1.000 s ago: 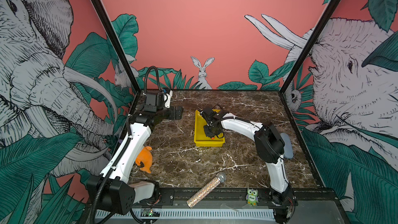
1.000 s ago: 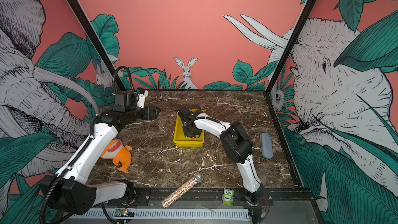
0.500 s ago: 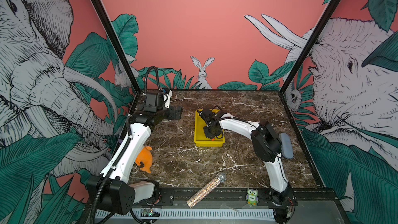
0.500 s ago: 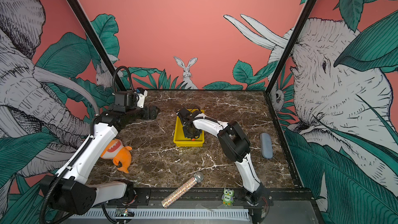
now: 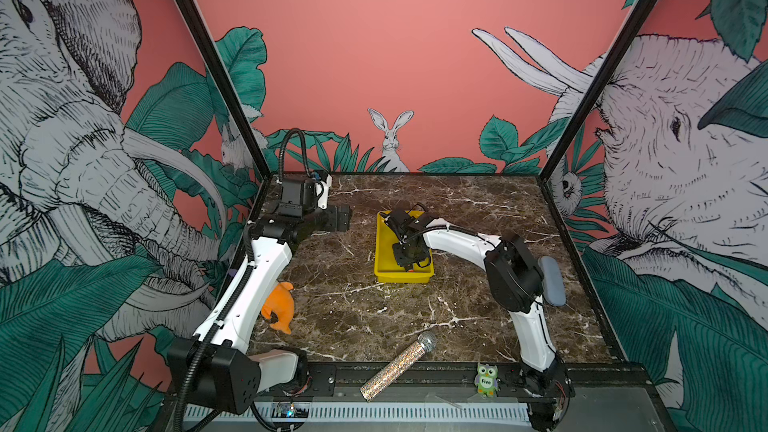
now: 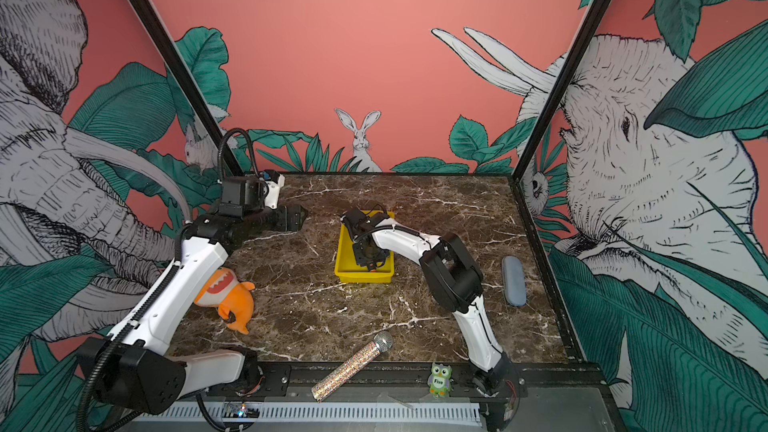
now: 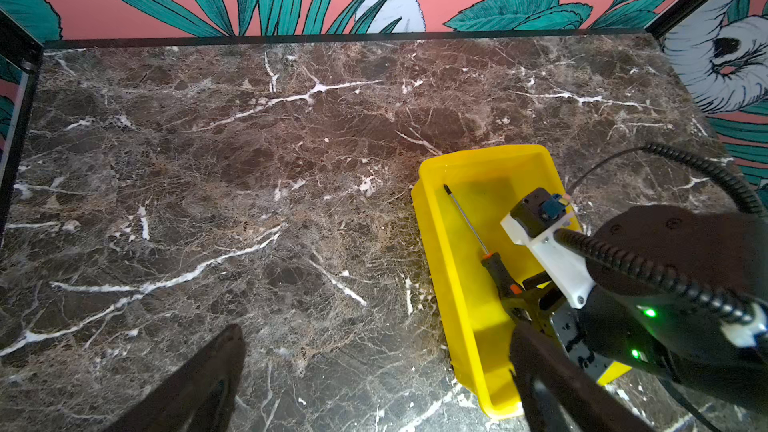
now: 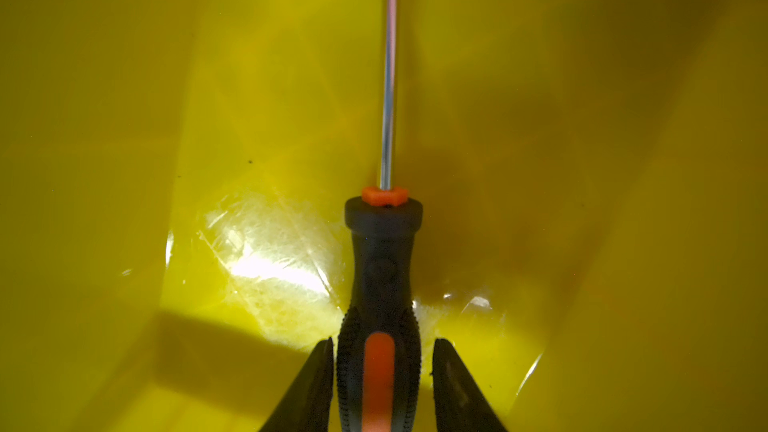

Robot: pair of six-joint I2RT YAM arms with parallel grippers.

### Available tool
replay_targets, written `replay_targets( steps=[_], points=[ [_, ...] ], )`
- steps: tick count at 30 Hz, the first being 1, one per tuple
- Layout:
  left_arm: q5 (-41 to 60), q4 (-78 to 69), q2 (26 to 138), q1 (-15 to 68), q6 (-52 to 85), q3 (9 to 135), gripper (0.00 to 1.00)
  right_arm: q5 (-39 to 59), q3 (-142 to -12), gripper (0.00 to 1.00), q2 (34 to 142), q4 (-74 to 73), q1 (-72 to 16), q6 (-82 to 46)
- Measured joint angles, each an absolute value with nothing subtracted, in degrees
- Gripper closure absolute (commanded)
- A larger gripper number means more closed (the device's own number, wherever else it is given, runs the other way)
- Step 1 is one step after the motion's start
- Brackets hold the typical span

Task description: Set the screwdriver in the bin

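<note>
Item: screwdriver (image 8: pixel 380 284), black-and-orange handle, thin metal shaft. Location: lying flat on the floor of the bin (image 7: pixel 440 218), shaft along the bin's length, tip toward its far end. Item: right gripper (image 8: pixel 384 342), lowered inside the bin, narrowly parted. Its fingers (image 8: pixel 453 380) flank the rear of the handle, with a clear sliver of yellow showing on one side and barely any on the other, so the tool appears to rest on the plastic rather than in a grip. The low pose suits setting the tool down gently instead of dropping it. Item: left gripper (image 5: pixel 343 218), parked over the marble table (image 5: pixel 353 305) beside the bin, spread wide, holding nothing, out of the working path. Surroundings, all well apart from the bin: orange plush shark (image 6: pixel 226 297) by the left arm, glittery microphone (image 5: pixel 399 365) at the front edge, green owl figure (image 5: pixel 486 380) on the front rail, grey-blue case (image 6: pixel 514 280) at the right side. Obstructions: only the bin's own walls and the handle between the fingers; a straight upward lift looks safest.
</note>
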State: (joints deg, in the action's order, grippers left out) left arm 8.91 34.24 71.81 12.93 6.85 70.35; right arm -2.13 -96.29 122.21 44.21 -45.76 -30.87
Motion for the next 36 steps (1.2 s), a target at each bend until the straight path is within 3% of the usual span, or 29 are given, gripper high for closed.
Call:
replay_targets(
  steps=[17, 29, 35, 36],
  points=[
    [7.8, 34.3, 71.8, 13.0, 6.8, 70.3, 0.00, -2.6, -99.5, 0.58, 115.0, 45.5, -45.8, -29.1],
    [6.2, 34.3, 71.8, 13.1, 6.8, 69.7, 0.00, -6.8, -99.5, 0.49, 104.2, 47.8, -43.2, -26.5],
    [4.8, 34.3, 71.7, 13.1, 6.4, 69.1, 0.00, -7.8, -89.1, 0.03, 96.2, 46.3, -39.2, -27.0],
    [4.6, 34.3, 71.7, 13.1, 6.4, 69.0, 0.00, -7.9, -87.3, 0.01, 95.0, 46.1, -38.6, -27.1]
  ],
)
